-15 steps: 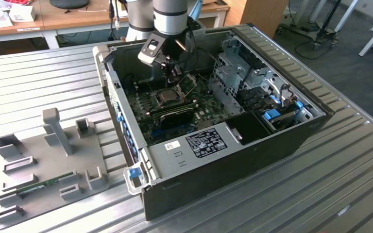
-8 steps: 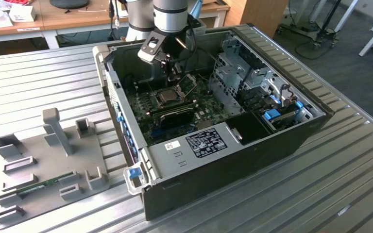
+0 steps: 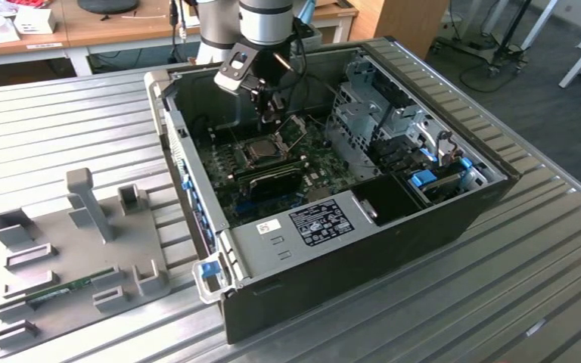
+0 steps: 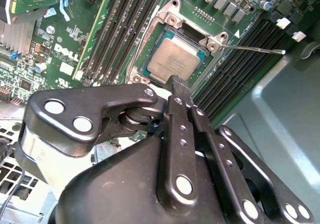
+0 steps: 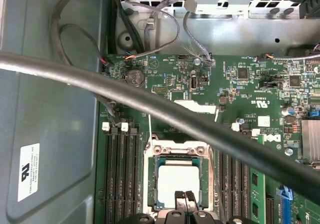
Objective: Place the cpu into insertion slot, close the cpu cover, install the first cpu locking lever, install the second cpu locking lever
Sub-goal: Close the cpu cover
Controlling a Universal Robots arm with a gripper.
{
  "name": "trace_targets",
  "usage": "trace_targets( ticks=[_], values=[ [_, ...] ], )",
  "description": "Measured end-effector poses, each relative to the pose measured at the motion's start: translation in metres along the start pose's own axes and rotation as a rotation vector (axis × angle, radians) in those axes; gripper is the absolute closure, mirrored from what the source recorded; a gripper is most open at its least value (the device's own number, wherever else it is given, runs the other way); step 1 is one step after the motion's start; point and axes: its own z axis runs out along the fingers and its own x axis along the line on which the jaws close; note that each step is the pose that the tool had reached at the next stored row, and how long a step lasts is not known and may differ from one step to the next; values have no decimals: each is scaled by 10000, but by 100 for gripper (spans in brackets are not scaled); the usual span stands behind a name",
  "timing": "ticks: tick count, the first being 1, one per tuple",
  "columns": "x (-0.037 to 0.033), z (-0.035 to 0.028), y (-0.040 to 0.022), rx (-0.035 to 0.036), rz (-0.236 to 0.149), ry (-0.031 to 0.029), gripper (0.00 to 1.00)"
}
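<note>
A grey fixture plate (image 3: 79, 249) is lying at the exterior view's lower left. Mid-frame, the cpu (image 3: 261, 153) is sitting in the insertion slot (image 3: 240, 153). I am holding my claw (image 3: 267, 113) over it, fingertips (image 5: 180, 201) pressed together, gripping nothing. Just right of it the cpu cover (image 3: 293, 130) is standing tilted open.

you can reach down into the case (image 3: 392, 272) from above, since its top side is open. the room over the insertion slot (image 5: 150, 184) is tight: a metal drive cage (image 3: 371, 113) stands on the exterior view's right. a thick black cable (image 5: 150, 101) (seen in the first wrist view) runs across above the board (image 5: 240, 88), and a thin lever (image 4: 255, 48) sticks out just beside the slot.
</note>
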Motion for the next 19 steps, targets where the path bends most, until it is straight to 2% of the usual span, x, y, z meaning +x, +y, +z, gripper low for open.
trace_targets(
  ticks=[19],
  values=[
    [-1, -26, 1, 1, 0, -2, 90]
  ],
)
